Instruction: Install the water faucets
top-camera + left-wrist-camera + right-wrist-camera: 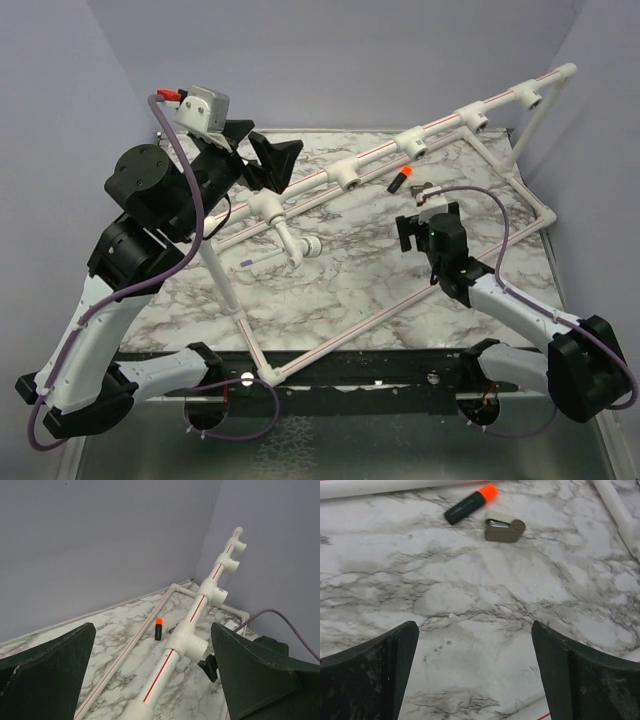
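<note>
A silver-white water faucet (300,243) appears to hang from the leftmost tee (268,208) of the white pipe frame, knob end low over the marble. My left gripper (262,150) (152,626) is open above the raised pipe (192,611), looking along its row of empty tee sockets (192,642). My right gripper (428,212) (474,625) is open over bare marble inside the frame, with nothing between its fingers. The faucet is out of view in both wrist views.
A black stick with an orange tip (470,504) (400,180) lies ahead of the right gripper, beside a small tan piece with a shiny metal part (504,528). A thin pale stick (258,260) lies near the faucet. Frame pipes (330,345) border the marble table.
</note>
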Robot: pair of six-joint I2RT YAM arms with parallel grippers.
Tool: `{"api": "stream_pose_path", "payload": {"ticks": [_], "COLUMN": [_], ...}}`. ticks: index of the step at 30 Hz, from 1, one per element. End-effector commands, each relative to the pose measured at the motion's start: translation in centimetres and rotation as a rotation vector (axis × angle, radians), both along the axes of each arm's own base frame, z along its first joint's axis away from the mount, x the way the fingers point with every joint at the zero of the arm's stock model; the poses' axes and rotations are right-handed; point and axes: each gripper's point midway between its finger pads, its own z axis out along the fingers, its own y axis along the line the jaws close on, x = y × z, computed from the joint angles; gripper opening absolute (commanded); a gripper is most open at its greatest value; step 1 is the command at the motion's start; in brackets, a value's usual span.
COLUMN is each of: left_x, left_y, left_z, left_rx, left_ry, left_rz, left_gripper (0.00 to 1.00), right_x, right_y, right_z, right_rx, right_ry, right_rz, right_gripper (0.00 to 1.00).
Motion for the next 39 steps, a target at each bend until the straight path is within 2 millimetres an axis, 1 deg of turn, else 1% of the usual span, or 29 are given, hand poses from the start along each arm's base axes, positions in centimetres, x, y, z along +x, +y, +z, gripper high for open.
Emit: {"api": "stream_pose_path", "payload": {"ticks": [1,3,5,9,11,12,15,16,17,20,23,25,29,31,34,37,39], "left_x": [-0.7,-0.9,-1.1,-1.4,-1.6,-1.7,-1.5,-1.3,-1.3,-1.1,-1.0,-1.2,-1.9,-2.4,-3.5,-5.1,-5.9], "left_y": [-0.6,-0.6,-0.7,-0.4,-0.1,0.0,0.3,0.4,0.5,0.6,0.8,1.1,2.4,2.8,2.9,2.6,2.6], "left_z": [-1.4,-1.6,-1.7,-1.7,-1.9,-2.1,-2.9,-3.2,-3.4,-3.9,-3.9,-3.2,-0.5,0.5,1.9,3.5,4.2], "left_rx": [0.039,0.049,0.055,0.063,0.064,0.069,0.088,0.095,0.102,0.118,0.124,0.117,0.063,0.034,-0.013,-0.066,-0.093], "left_ry": [0.016,0.015,0.015,0.006,0.008,0.007,0.011,0.014,0.014,0.016,0.009,-0.007,-0.048,-0.061,-0.085,-0.116,-0.134], "left_rz": [-0.051,-0.060,-0.069,-0.068,-0.062,-0.061,-0.041,-0.033,-0.027,-0.018,-0.010,-0.003,0.032,0.032,-0.001,-0.070,-0.099], "left_gripper": [0.99,0.99,0.99,0.99,0.99,0.99,0.99,0.99,0.99,0.99,0.99,0.99,0.99,0.99,0.99,0.99,0.99], "right_x": [2.3,3.0,3.5,3.7,3.8,4.2,5.2,5.3,4.8,4.6,4.5,4.5,4.6,4.5,4.5,4.6,5.0], "right_y": [-4.9,-7.9,-9.9,-13.0,-13.8,-13.7,-12.0,-11.8,-11.8,-11.0,-11.2,-11.2,-11.2,-11.3,-11.3,-11.2,-11.1], "right_z": [-0.8,-2.0,-3.0,-4.1,-4.6,-4.3,-5.4,-5.5,-6.2,-6.1,-6.3,-6.3,-6.3,-6.2,-6.2,-6.3,-6.6], "right_rx": [0.131,0.193,0.238,0.193,0.183,0.207,0.221,0.207,0.204,0.197,0.195,0.195,0.197,0.193,0.194,0.194,0.200], "right_ry": [-0.060,-0.057,-0.072,-0.176,-0.212,-0.240,-0.221,-0.245,-0.233,-0.252,-0.236,-0.235,-0.234,-0.244,-0.245,-0.238,-0.223], "right_rz": [-0.171,-0.275,-0.342,-0.454,-0.472,-0.451,-0.339,-0.310,-0.308,-0.249,-0.262,-0.267,-0.264,-0.269,-0.267,-0.266,-0.264], "right_gripper": [1.00,1.00,1.00,1.00,1.00,1.00,1.00,1.00,1.00,1.00,1.00,1.00,1.00,1.00,1.00,1.00,1.00]}}
